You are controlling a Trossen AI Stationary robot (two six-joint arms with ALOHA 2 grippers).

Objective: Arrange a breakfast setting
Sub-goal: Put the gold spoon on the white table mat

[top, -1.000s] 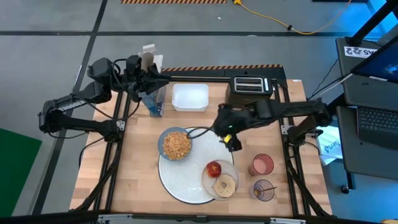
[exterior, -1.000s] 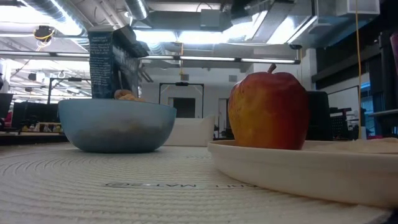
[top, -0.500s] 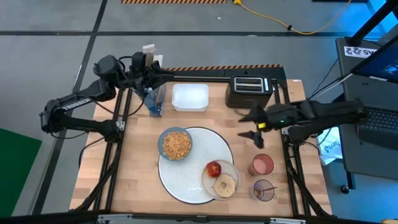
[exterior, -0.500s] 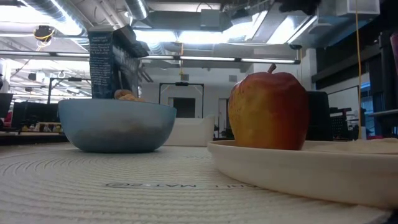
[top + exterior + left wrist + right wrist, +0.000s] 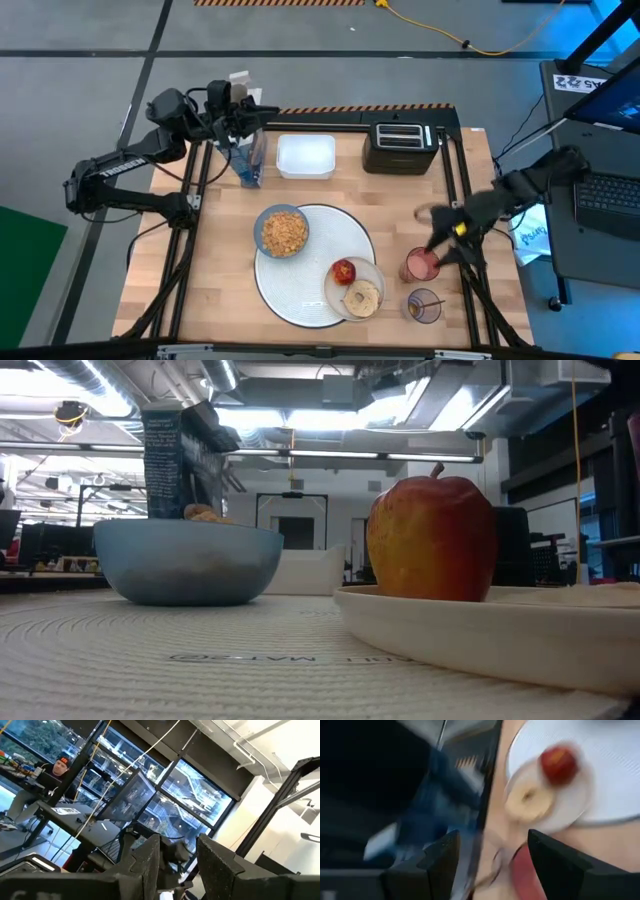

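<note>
- Swung away from the blue bowl [image 5: 283,231], the right gripper [image 5: 447,238] is now poised beside the pink tumbler [image 5: 419,265], fingers apart, nothing held.
- The left gripper is kept empty, clear of the setting.

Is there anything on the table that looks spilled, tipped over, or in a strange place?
Nothing looks spilled or tipped. The cereal stays in the blue bowl; the apple and bagel sit on the small plate, which overhangs the white mat edge.
</note>
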